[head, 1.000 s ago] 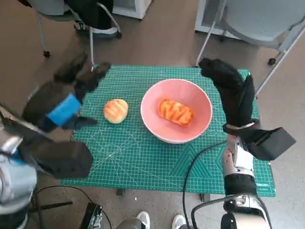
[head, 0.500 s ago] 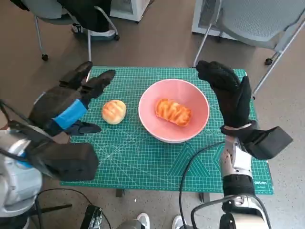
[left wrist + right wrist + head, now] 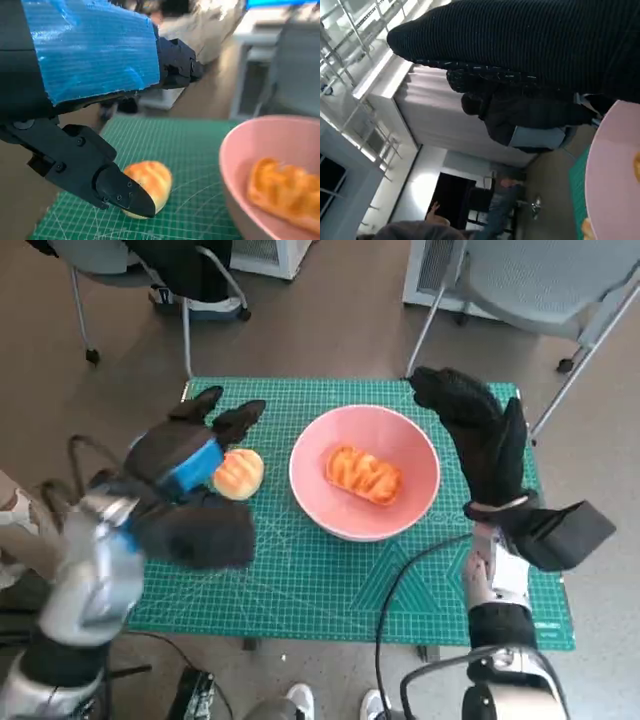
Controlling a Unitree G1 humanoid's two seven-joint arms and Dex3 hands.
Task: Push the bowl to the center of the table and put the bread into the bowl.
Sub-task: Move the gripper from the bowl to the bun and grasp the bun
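on green cutting mat [image 3: 300,580], brown floor [image 3: 330,320], grey chairs [image 3: 540,280]

Mat print: the green cutting mat [image 3: 330,580] is showing white grid lines and some small white lettering at its near right corner, too small to read.
Elsewhere: nothing legible is showing in any view.

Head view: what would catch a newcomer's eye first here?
The pink bowl at the middle of the green mat, with an orange loaf already in it. Next, the blue-taped left hand hovering by the round bun left of the bowl, and the gloved right hand open at the bowl's right rim.
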